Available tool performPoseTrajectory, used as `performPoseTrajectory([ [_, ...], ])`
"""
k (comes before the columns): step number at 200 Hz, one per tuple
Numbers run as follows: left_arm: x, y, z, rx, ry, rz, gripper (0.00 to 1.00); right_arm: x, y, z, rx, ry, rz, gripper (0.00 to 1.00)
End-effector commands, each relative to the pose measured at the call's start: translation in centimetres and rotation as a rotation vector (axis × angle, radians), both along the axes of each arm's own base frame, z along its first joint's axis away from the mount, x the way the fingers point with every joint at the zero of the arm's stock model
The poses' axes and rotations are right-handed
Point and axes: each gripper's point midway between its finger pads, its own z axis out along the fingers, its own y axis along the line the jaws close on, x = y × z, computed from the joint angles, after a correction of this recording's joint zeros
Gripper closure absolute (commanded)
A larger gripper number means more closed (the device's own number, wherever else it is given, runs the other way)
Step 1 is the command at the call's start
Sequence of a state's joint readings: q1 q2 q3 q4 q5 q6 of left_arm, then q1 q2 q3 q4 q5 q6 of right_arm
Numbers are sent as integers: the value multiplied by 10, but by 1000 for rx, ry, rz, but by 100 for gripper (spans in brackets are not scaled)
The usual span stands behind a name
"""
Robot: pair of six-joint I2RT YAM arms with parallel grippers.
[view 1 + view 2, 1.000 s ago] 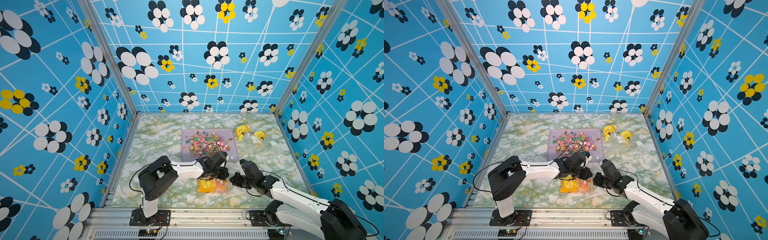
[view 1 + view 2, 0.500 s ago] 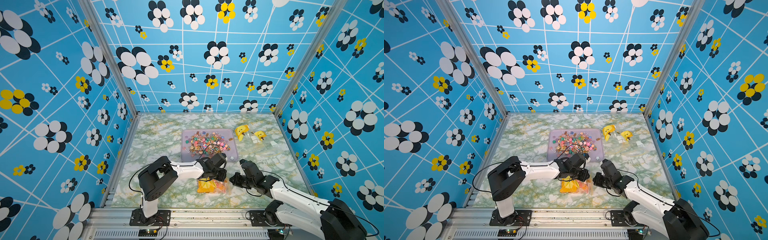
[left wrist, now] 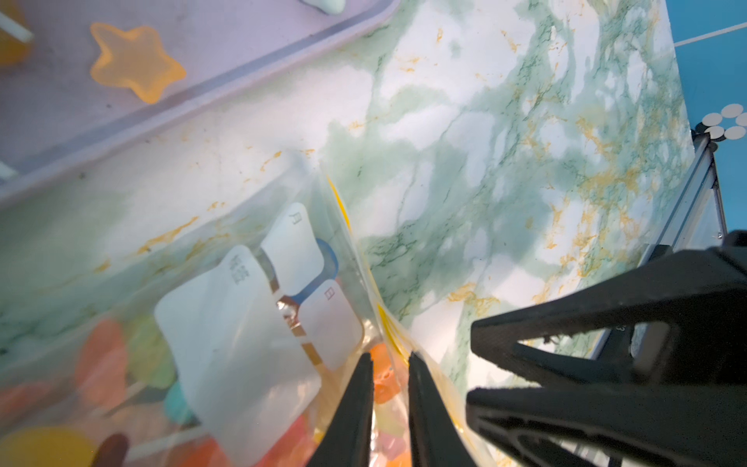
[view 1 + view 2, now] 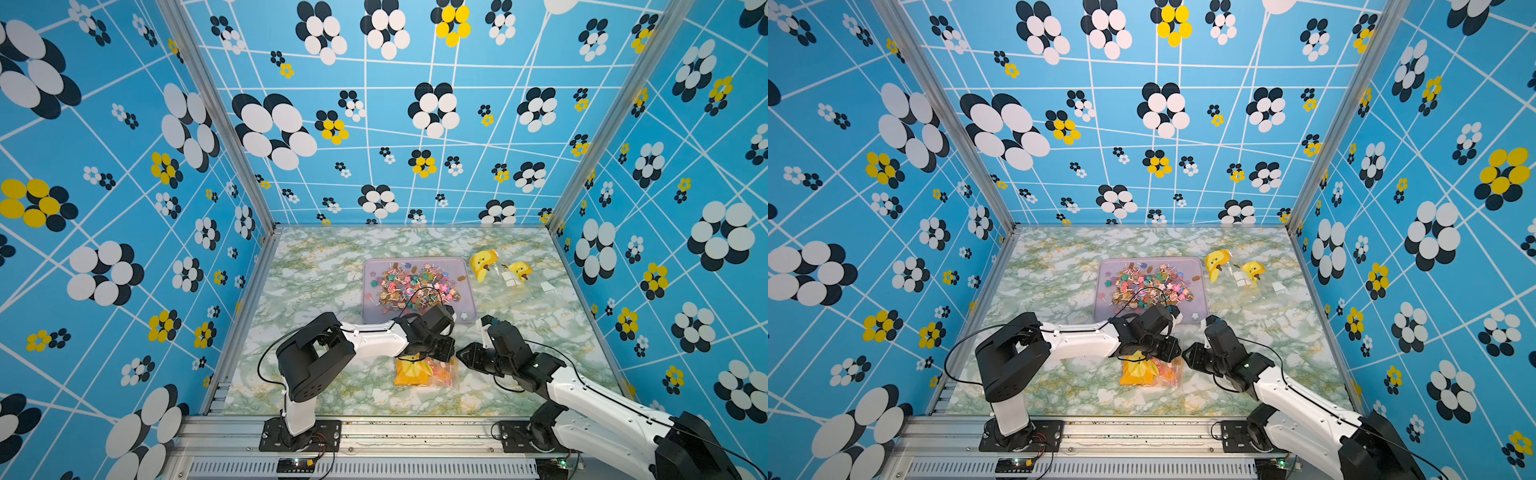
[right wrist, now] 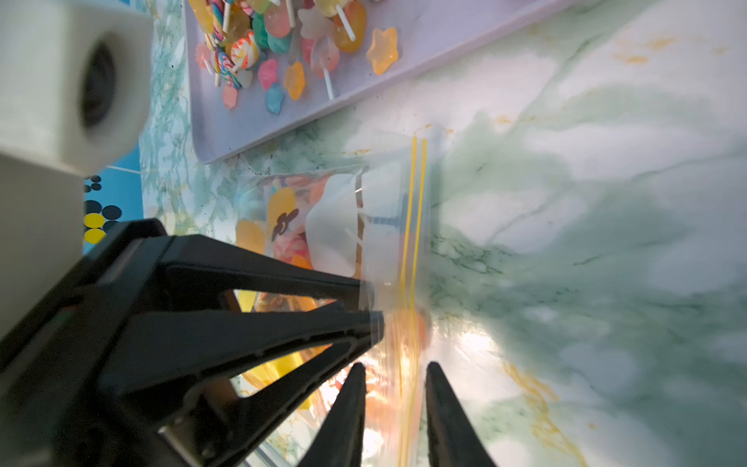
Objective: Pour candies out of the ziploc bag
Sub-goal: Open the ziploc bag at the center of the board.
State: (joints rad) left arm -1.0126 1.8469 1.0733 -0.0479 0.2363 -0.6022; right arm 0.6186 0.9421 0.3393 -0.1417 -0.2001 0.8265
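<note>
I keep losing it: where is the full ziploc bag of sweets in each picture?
Top view: ziploc bag front centre, lilac tray behind.
Top view: ziploc bag, same spot, lilac tray behind.
Left wrist: ziploc bag close up, white label showing, lilac tray beyond.
Right wrist: ziploc bag mid-picture, yellow zip showing, lilac tray beyond.
Shared landmark: the lilac tray.

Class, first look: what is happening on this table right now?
Two robot arms work on a clear zip-top plastic bag of coloured candies lying on the green marbled table. The left gripper is part open at its yellow zip edge; the right gripper straddles that edge, jaws apart. A lilac tray behind holds a candy heap.
</note>
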Motion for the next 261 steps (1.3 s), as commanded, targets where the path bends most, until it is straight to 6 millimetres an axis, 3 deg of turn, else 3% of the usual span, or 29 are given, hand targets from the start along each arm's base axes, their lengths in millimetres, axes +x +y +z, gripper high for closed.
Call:
performPoseTrajectory([
  [1,0,-13,14,-40,-10,-17,80,6,4,12,14,-28,9,70],
  [90,-1,-13,13,-30,-12,-22,80,3,1,-13,-24,27,8,74],
  [143,-1,-12,13,-22,-16,-25,81,5,2,-15,-33,27,5,77],
  [218,-3,-14,14,6,-31,-47,81,4,5,-22,-38,46,25,73],
  [261,-8,-16,10,28,-29,-62,81,5,5,-19,-36,37,24,95],
])
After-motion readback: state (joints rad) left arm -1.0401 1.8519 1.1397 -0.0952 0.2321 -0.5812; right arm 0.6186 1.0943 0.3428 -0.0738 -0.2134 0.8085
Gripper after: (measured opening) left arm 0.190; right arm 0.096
